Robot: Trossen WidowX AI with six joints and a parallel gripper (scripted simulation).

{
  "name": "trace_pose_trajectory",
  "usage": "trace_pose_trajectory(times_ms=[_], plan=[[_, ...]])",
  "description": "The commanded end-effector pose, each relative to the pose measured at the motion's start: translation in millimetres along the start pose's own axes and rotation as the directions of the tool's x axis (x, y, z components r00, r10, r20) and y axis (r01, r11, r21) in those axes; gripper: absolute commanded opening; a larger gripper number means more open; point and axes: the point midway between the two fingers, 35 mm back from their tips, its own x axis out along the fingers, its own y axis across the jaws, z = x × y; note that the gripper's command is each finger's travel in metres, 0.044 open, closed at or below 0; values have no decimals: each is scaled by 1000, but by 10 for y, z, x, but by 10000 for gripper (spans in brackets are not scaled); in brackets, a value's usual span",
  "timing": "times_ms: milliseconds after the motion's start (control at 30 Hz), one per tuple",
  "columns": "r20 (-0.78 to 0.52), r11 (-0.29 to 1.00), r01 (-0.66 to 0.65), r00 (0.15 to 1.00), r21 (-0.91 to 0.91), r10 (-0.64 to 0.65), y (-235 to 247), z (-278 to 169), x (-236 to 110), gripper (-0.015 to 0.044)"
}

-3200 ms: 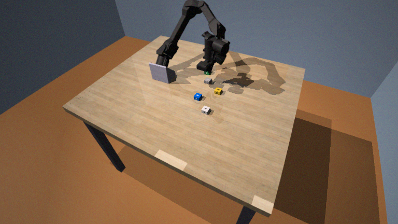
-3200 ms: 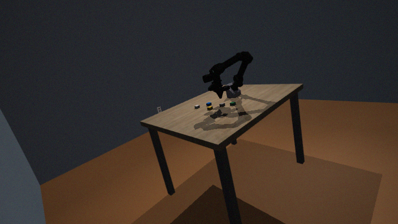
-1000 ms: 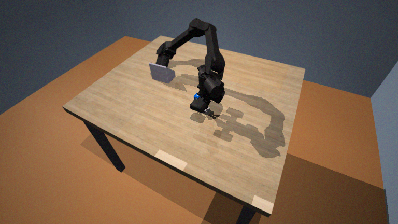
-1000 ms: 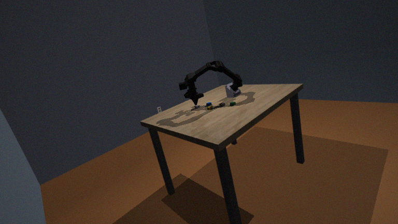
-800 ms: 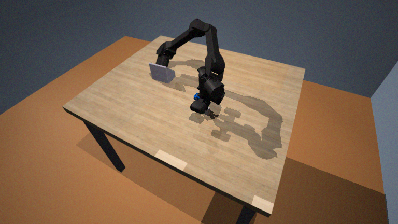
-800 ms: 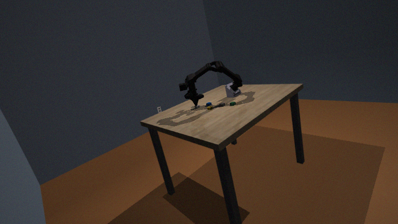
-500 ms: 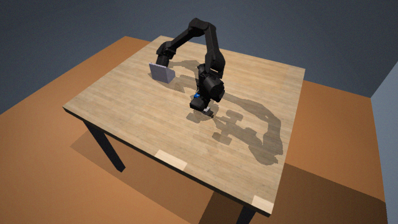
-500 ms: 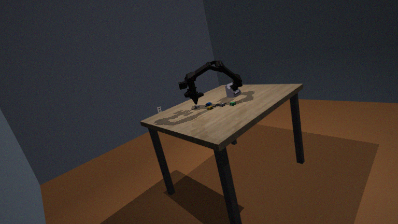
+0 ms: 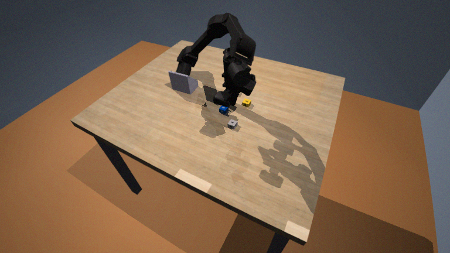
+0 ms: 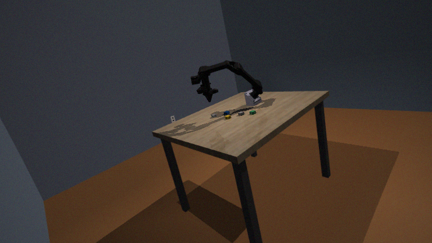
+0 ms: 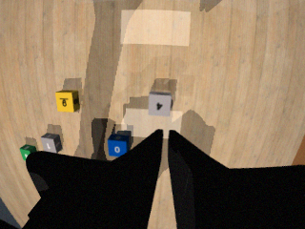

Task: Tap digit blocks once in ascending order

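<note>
- Two dark fingers of the pincer [image 11: 164,135] stood almost together, a thin slit between them, gripping nothing; it hung in the air above the blocks, well off the table [image 10: 280,113].
- Just beside the finger [image 11: 151,153], the blue block [image 11: 118,145] sat on the wood; the white block [image 11: 160,103] lay just ahead of the tips, apart from them.
- Further out to one side were the yellow block [image 11: 68,101], the grey block [image 11: 51,143] and the green block [image 11: 27,152], each separate from its neighbours.
- All five blocks formed a loose cluster near the table's middle, well away from every edge.
- Broad bare wood stretched between the cluster and the near edge, where a pale patch [image 9: 193,180] sat at the rim.
- At the far side, the arm's grey base [image 9: 181,82] stood near the table's edge.
</note>
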Motion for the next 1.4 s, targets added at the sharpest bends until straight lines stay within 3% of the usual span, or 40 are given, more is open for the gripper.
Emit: trace_pose_trajectory(times_ms=[0, 400, 800, 1133, 1367], plan=[[-20, 1000, -6, 1000, -7, 6, 64, -18, -38, 20], [-35, 1000, -2, 999, -26, 1, 1443, -297, -245, 20], [-29, 1000, -17, 999, 1, 17, 2793, -1189, -133, 20], [-29, 1000, -22, 999, 5, 23, 2949, -1392, -56, 20], [-27, 1000, -26, 999, 3, 26, 2978, -1415, 705, 20]])
